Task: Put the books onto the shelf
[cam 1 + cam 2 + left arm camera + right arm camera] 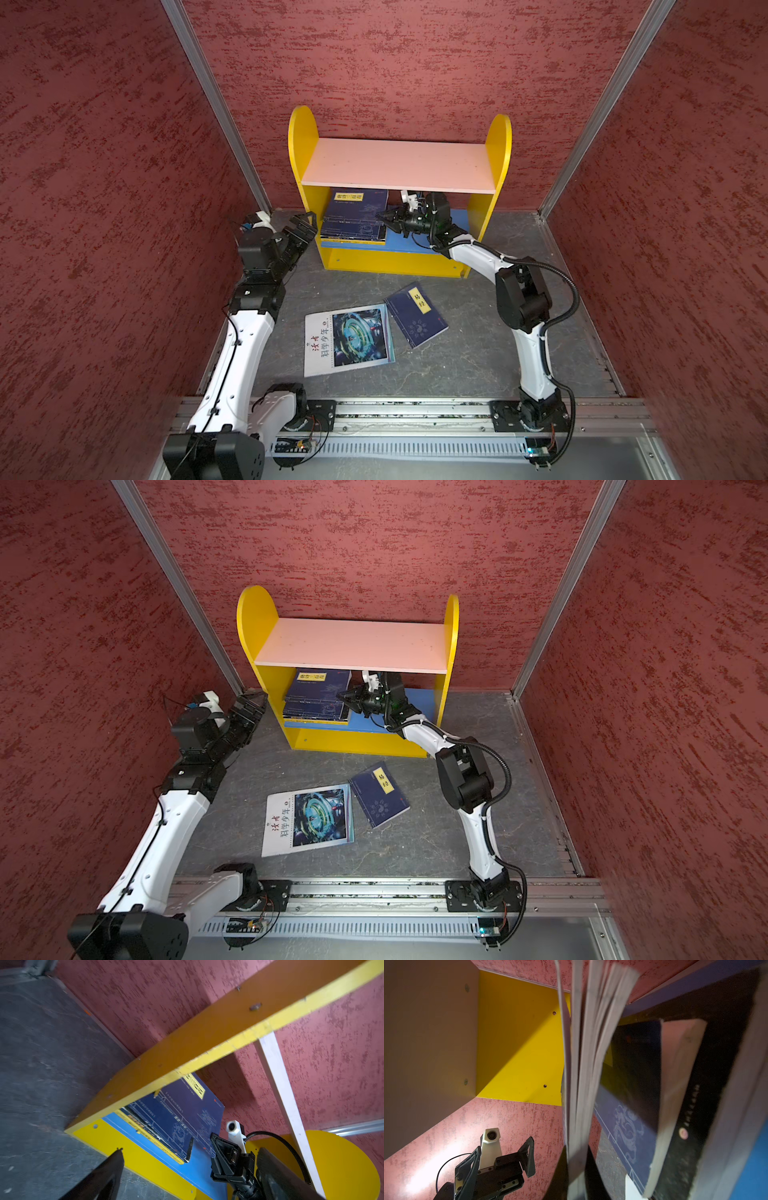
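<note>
The shelf (399, 164) (353, 644) stands against the back wall. A stack of books (353, 232) (316, 710) lies at the left of its blue lower board, a navy book (357, 205) (182, 1109) on top. My right gripper (380, 217) (340, 696) (576, 1159) reaches under the pink board, shut on a fanned bundle of pages (583, 1064) at that book's right edge. My left gripper (305, 226) (253, 706) (190, 1150) hangs open and empty outside the shelf's left side. A white magazine (347, 338) (307, 818) and another navy book (415, 313) (378, 793) lie on the floor.
Red textured walls close in on three sides. An aluminium rail (415, 411) with both arm bases runs along the front. The left arm (245, 345) runs close along the left wall. The pink upper board carries nothing.
</note>
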Available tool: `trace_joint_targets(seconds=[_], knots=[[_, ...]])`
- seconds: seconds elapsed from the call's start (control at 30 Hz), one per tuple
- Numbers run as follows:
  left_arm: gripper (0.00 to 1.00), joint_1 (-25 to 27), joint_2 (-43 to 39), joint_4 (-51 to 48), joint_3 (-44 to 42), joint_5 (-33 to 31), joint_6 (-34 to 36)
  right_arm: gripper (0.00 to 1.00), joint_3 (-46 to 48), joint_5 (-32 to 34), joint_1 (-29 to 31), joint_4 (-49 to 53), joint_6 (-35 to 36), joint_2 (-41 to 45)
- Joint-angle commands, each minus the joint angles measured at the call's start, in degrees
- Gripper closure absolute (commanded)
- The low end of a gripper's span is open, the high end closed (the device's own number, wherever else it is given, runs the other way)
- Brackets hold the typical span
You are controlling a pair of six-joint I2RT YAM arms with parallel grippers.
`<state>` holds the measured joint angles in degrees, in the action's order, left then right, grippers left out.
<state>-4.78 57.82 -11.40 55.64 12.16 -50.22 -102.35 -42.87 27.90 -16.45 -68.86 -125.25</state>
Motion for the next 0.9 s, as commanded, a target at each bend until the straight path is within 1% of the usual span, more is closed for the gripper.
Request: trace_joint_targets(seconds=[0.0, 0.2, 0.33, 0.7, 0.87], knots=[[0.01, -4.5, 0.8, -4.7, -2.2, 3.4, 2.0, 0.91, -4.0, -1.1, 0.5, 2.7, 5.0, 0.5], [0.00, -9.6, 6.2, -6.6, -0.7, 9.1, 6.0, 0.90, -5.6, -1.0, 0.7, 6.4, 7.1, -0.4], [0.01, -11.3, 8.2, -3.4, -1.7, 11.8, 6.6, 0.90, -7.0, -0.7, 0.9, 8.3, 8.1, -1.5], [0.01, -11.0, 10.0, 3.6, -3.6, 15.7, 6.0, 0.90, -12.2, -0.2, 1.7, 12.8, 9.9, -4.4], [0.01, -9.3, 11.4, 6.0, -3.7, 17.3, 6.6, 0.90, -12.3, -0.2, 2.0, 13.0, 9.9, -4.9]])
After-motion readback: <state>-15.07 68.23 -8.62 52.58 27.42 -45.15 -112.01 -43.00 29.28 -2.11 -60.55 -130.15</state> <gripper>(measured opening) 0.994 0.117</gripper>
